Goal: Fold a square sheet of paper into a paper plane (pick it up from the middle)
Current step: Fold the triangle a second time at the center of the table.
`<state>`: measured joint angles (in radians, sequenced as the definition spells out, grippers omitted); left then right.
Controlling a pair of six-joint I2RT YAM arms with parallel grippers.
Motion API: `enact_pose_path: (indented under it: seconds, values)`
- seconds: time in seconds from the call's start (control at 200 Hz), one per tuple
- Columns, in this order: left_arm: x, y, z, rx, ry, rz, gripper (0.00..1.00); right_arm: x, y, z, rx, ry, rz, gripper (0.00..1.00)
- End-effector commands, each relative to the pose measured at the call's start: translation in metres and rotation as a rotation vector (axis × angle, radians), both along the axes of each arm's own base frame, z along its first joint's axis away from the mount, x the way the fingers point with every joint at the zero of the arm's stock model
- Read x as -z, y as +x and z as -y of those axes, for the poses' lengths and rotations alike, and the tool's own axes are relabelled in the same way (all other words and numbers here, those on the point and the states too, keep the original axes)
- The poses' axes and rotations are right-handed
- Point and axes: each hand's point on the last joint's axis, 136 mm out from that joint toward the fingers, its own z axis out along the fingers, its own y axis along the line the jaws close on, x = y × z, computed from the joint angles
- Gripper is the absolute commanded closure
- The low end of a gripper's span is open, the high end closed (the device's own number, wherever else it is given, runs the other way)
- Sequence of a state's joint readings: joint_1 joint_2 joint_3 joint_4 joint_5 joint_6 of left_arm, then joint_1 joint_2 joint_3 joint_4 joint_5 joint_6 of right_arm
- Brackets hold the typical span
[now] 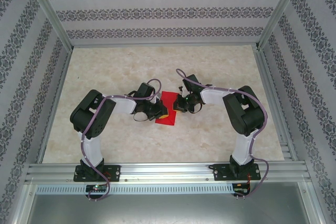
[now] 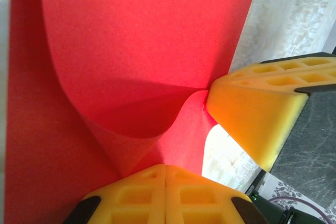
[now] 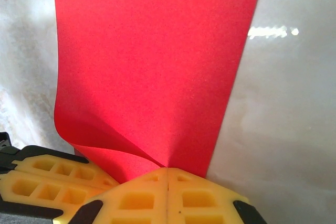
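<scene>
Red paper (image 1: 168, 109), thin and limp, buckles easily; left gripper (image 2: 166, 172) and right gripper (image 3: 168, 177) pinch its opposite edges.

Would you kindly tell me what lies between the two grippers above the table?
A thin bright red sheet of paper, bowed, lies between the left gripper and the right gripper; both pinch it. The top view shows it.

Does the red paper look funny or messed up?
The red paper is not flat: it bulges in a curved fold between the left end effector and the right end effector, which both pinch it. No tear shows.
</scene>
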<state>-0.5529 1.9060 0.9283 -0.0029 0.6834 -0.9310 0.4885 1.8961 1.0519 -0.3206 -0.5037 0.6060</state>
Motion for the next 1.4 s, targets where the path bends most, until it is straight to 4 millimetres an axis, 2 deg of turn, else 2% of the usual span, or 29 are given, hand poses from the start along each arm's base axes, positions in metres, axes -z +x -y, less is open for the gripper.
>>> enact_pose_path:
  seconds: [0.0, 0.17, 0.28, 0.375, 0.535, 0.814, 0.919, 1.394]
  values:
    - [0.011, -0.006, -0.003, 0.013, 0.061, -0.012, 0.92, 0.003, 0.007, -0.001, -0.007, 0.000, 0.010, 0.95]
    - [0.014, -0.008, -0.007, 0.011, 0.085, -0.021, 0.92, -0.002, 0.008, 0.001, 0.000, -0.012, 0.018, 0.93]
    - [0.018, -0.010, -0.011, 0.006, 0.112, -0.035, 0.92, -0.018, 0.013, 0.004, 0.025, -0.018, 0.052, 0.88]
    - [0.021, -0.011, -0.013, 0.004, 0.125, -0.041, 0.92, -0.033, 0.017, 0.013, 0.055, -0.042, 0.095, 0.79]
    - [0.022, -0.011, -0.015, 0.000, 0.135, -0.044, 0.92, -0.046, 0.009, 0.019, 0.057, -0.048, 0.122, 0.77]
    - [0.025, -0.012, -0.019, -0.015, 0.160, -0.049, 0.93, -0.043, -0.035, -0.008, -0.033, -0.005, 0.069, 0.89]
    - [0.026, -0.013, -0.020, -0.018, 0.165, -0.052, 0.93, -0.035, -0.049, -0.018, -0.060, 0.002, 0.041, 0.92]
    - [0.027, -0.013, -0.021, -0.029, 0.169, -0.057, 0.94, -0.010, -0.064, -0.024, -0.095, -0.038, -0.029, 0.94]
